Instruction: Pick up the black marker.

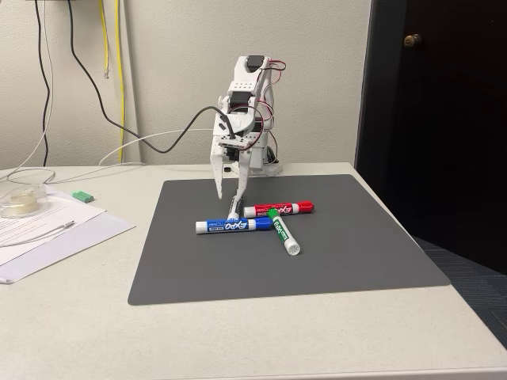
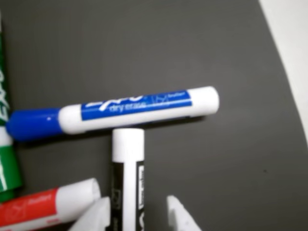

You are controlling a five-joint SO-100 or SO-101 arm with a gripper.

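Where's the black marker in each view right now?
Fixed view: the black marker sits mid-mat, mostly hidden behind the gripper fingers.
Wrist view: bottom centre, between the white fingertips, white end up.
Shared landmark: the blue marker lying across its tip.

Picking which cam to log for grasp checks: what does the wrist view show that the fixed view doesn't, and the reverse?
Wrist view alone: the white gripper straddling the black marker's white barrel with its black label band, fingers open on either side, and the barrel's end almost meeting the blue-capped, blue-labelled marker.

Fixed view alone: the whole white arm, the dark grey mat's full outline, papers, wall cables.

Both: the blue marker, the red-labelled marker, the green-labelled marker, the mat.
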